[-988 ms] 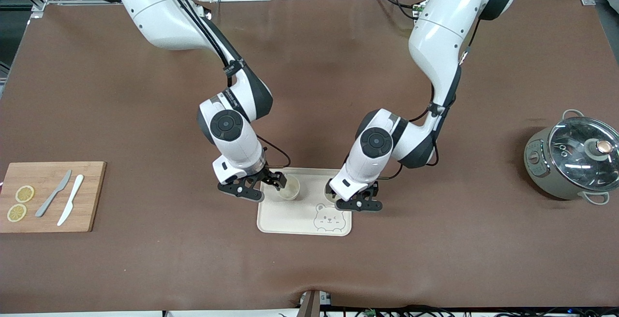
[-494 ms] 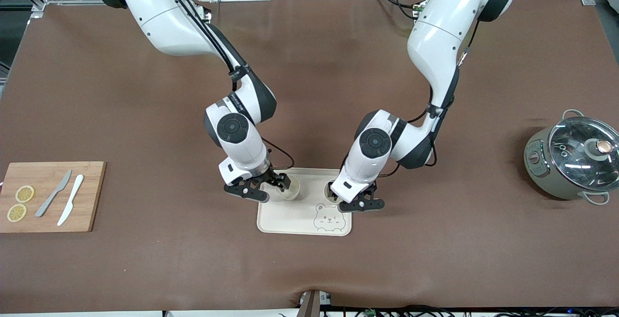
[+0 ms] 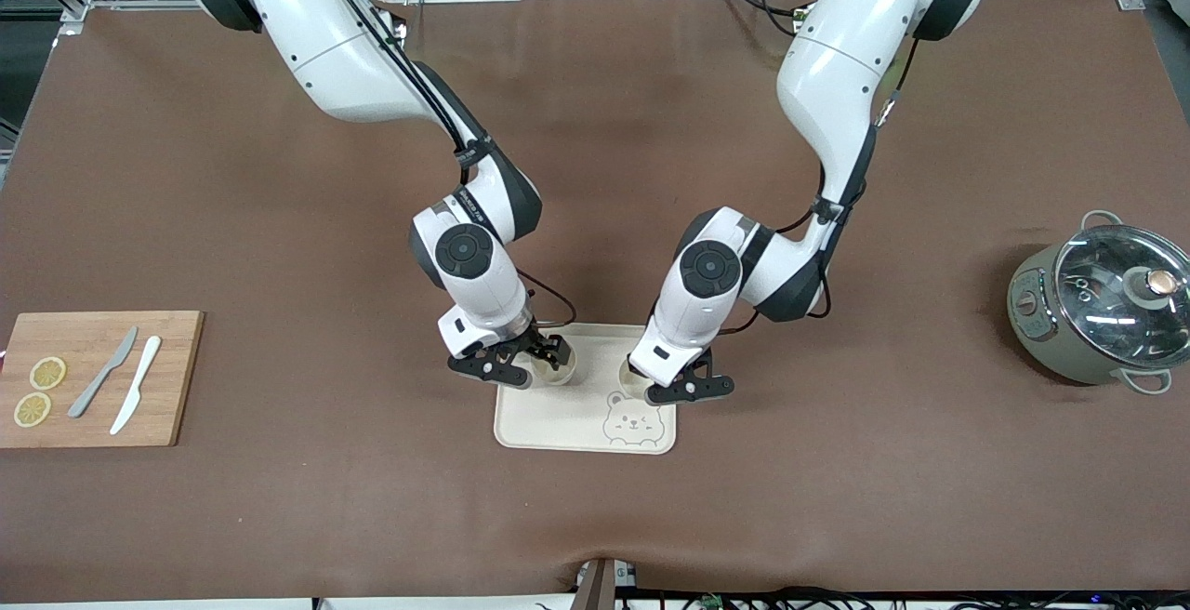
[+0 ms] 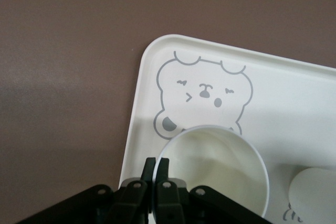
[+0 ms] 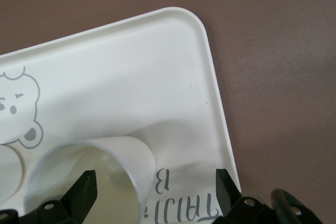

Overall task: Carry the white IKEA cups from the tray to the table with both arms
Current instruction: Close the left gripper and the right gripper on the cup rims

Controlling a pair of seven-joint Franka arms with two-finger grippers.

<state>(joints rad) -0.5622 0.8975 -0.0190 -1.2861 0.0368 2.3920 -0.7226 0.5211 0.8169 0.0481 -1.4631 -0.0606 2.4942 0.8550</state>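
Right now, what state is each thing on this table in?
Left gripper: shut on one cup's rim.
Right gripper: open around the other cup.
Both cups: upright on the tray.
Pot: lid on.
Knives: flat on the cutting board.

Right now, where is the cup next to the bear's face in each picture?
Front view: the cup peeks out farther from the camera than the bear's face.
Left wrist view: cup against the bear's face, rim pinched by the left gripper.
Right wrist view: a sliver beside the bear's face.
Landmark: the bear's face.
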